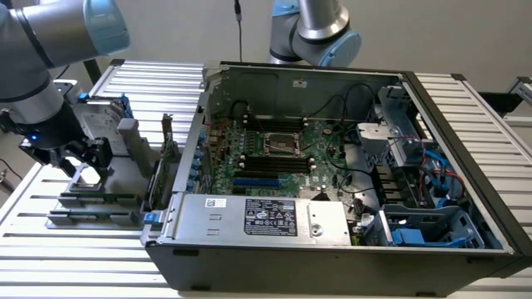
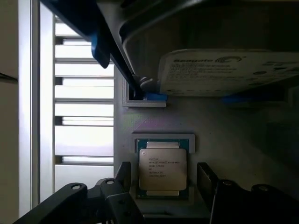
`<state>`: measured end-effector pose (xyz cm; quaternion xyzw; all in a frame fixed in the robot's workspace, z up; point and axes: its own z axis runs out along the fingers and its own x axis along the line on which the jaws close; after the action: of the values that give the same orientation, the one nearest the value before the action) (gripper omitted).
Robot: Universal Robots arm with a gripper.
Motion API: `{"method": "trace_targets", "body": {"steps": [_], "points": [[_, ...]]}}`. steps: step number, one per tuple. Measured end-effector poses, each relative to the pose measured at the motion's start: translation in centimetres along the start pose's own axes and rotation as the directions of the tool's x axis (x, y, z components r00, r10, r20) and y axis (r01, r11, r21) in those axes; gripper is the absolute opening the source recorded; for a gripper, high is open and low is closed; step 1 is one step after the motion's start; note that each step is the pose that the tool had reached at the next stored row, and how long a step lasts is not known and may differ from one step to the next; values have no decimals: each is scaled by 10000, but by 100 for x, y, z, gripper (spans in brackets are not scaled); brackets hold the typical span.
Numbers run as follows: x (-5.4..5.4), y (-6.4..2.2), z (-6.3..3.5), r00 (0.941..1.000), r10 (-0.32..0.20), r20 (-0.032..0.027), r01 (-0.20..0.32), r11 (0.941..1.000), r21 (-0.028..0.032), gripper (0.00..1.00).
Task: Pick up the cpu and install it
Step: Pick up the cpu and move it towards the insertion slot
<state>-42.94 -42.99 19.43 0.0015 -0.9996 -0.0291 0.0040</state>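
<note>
Silver cpu [image 2: 162, 171]: flat square with a dull metal lid and faint print, lying in a matte grey tray [image 2: 224, 135].
Gripper [image 2: 163, 173]: my claw is spread wide, with black fingers [image 2: 122, 173] on either side of the cpu, apart from it.
Exterior view: an open metal computer case [image 1: 465, 205] with a green motherboard [image 1: 324, 174]; the tray is to its left.
Wrist view: a labelled hard drive [image 2: 219, 70] in blue plastic, near the cpu.

Exterior view: raised, off the bench [image 1: 50, 261], angled down on the opened computer case [image 1: 332, 249], mid distance. Wrist view: close, facing straight down past the hand [image 2: 163, 176] onto the cpu [image 2: 162, 170]. Shared: the hard drive [image 2: 224, 70] stand, at the exterior view's left.
</note>
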Motion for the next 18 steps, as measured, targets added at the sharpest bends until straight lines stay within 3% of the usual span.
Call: {"method": "trace_targets", "body": {"steps": [8, 13, 18], "points": [[-1, 15, 20, 10000, 23, 4, -23, 10000, 26, 68], [-1, 23, 29, 10000, 47, 3, -47, 10000, 74, 68], [1, 34, 47, 10000, 51, 7, -51, 9998, 198, 68]]}}
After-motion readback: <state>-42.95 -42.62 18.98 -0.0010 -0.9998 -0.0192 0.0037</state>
